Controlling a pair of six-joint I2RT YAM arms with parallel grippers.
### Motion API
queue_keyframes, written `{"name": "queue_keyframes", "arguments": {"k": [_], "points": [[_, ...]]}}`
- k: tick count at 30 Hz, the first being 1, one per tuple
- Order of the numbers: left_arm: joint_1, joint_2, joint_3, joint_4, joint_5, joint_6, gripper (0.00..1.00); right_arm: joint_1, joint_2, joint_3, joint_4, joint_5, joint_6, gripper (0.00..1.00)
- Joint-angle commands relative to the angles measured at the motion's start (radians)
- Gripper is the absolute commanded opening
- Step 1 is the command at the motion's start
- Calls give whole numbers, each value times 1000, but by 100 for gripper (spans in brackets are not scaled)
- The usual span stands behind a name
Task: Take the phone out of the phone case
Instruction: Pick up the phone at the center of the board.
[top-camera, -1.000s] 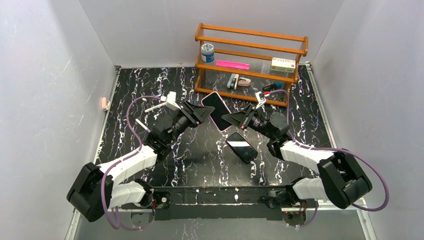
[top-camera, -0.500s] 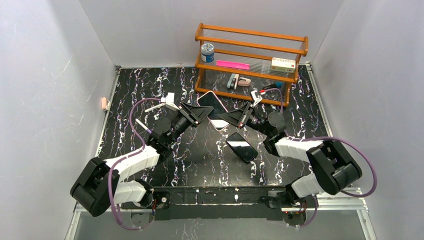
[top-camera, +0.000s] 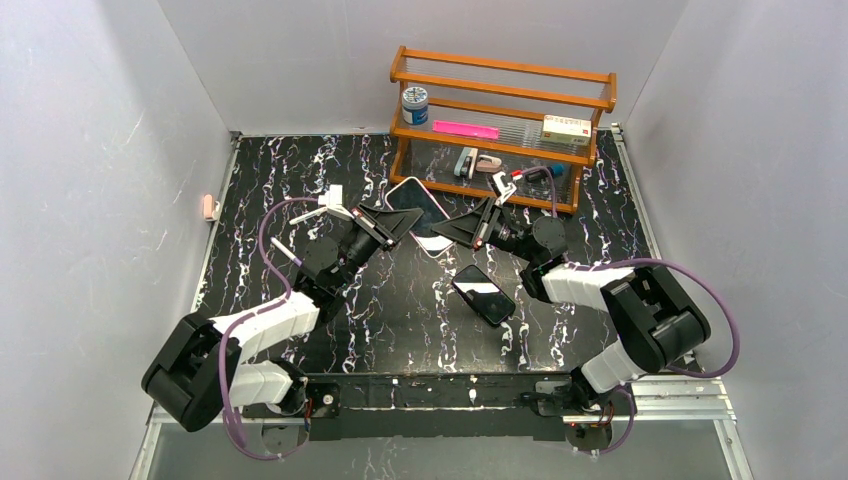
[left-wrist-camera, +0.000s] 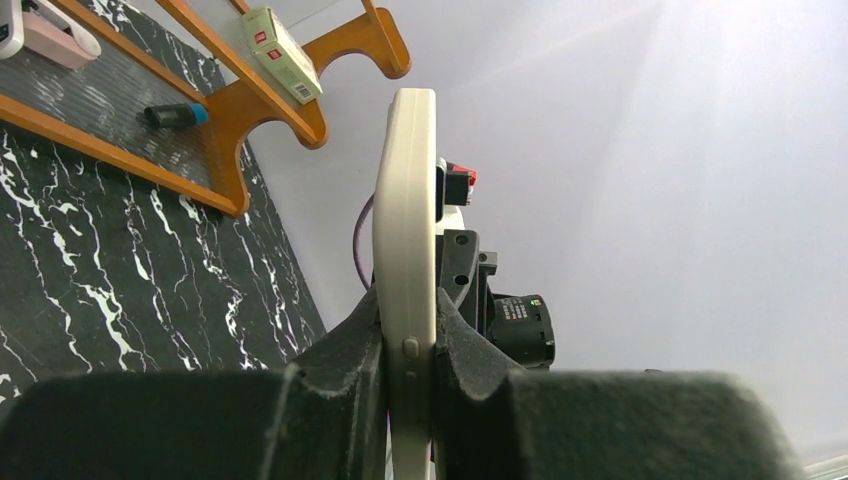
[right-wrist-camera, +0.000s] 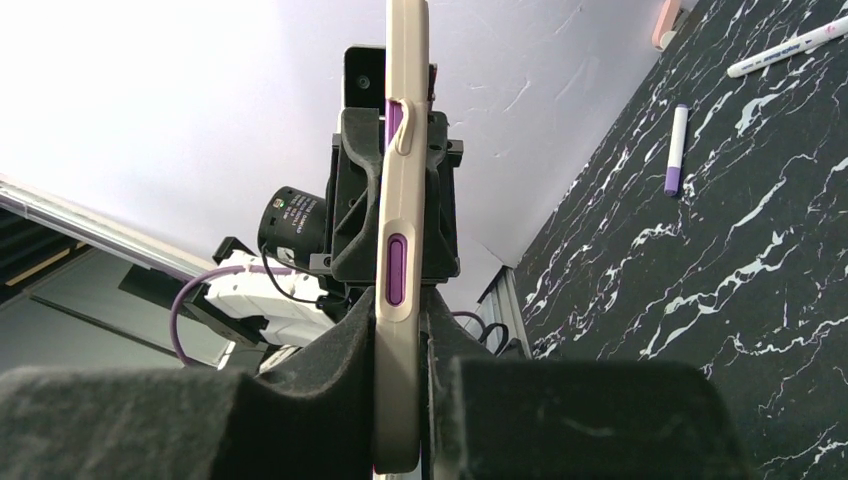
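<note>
Held aloft near the far edge: cream phone case (top-camera: 415, 200), pinched by left gripper (left-wrist-camera: 405, 350) and right gripper (right-wrist-camera: 400, 330). Flat mid-worktop: dark phone (top-camera: 483, 294), seemingly already out.

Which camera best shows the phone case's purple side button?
Right wrist: the purple button sits mid-edge on the cream case, facing the lens. Left wrist shows another edge without it; top external shows only the broad face.

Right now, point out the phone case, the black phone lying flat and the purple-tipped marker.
phone case (left-wrist-camera: 404, 250): left wrist view, side edge.
black phone (top-camera: 483, 294): top external view, screen.
purple-tipped marker (right-wrist-camera: 677, 140): right wrist view, barrel.
</note>
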Motion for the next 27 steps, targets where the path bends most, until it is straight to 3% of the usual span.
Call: {"name": "queue_keyframes", "arguments": {"k": [1, 6, 10, 17, 27], "points": [[0, -36, -14, 64, -83, -16, 0, 13, -6, 26, 53, -44, -31, 29], [1, -70, -40, 62, -211, -71, 0, 13, -62, -13, -44, -11, -112, 52], [2, -75, -46, 62, -279, -97, 0, 16, -101, -49, -51, 9, -139, 63], [2, -53, -20, 63, -301, -162, 0, 83, -110, -56, -64, 60, -192, 63], [0, -51, -20, 63, -287, -232, 0, 123, -36, -36, 34, 122, -216, 49]]}}
